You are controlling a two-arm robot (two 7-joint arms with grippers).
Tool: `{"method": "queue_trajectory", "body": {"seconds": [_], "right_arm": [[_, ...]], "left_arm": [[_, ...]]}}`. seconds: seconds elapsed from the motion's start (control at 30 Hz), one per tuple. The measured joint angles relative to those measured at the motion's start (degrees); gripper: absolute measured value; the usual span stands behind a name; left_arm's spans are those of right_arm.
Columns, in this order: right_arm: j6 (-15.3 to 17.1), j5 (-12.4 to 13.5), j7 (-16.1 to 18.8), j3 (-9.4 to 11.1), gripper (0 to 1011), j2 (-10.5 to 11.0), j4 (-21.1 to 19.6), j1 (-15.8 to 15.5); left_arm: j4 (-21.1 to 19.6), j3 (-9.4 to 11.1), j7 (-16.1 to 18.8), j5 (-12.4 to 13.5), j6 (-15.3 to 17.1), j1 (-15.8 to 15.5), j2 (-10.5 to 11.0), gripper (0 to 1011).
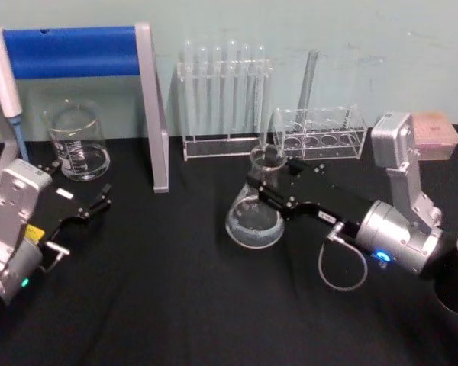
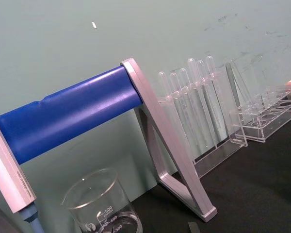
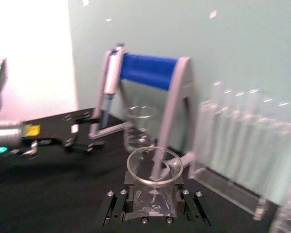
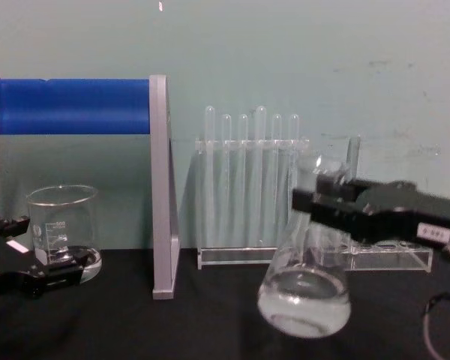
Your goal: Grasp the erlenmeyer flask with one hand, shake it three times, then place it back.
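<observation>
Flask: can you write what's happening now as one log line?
erlenmeyer flask: tilted, clear liquid inside | right gripper: shut on its neck | left gripper: open, idle near beaker

The black counter (image 1: 175, 305) lay open in front of the erlenmeyer flask (image 1: 253, 217). A test tube rack (image 1: 223, 114) and a low rack (image 1: 324, 141) stood close behind it. A blue stand (image 1: 76, 52) blocked its left.

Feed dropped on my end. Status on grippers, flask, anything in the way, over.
Right gripper shut on erlenmeyer flask neck. Flask tilted, liquid inside. Test tube rack close behind. Left gripper open, parked by beaker.
</observation>
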Motion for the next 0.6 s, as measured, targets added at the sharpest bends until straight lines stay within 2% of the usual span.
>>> {"method": "queue_trajectory", "body": {"seconds": [0.3, 0.6], "right_arm": [[2.57, -1.23, -7.94, 5.07, 452, -0.03, -6.75, -4.4], [3.83, -2.42, -9.93, 7.88, 452, -0.28, -8.98, -6.34]], "left_arm": [[0.0, 0.0, 0.0, 0.0, 0.0, 0.0, 0.0, 1001], [0.0, 0.0, 0.0, 0.0, 0.0, 0.0, 0.0, 1001]]}}
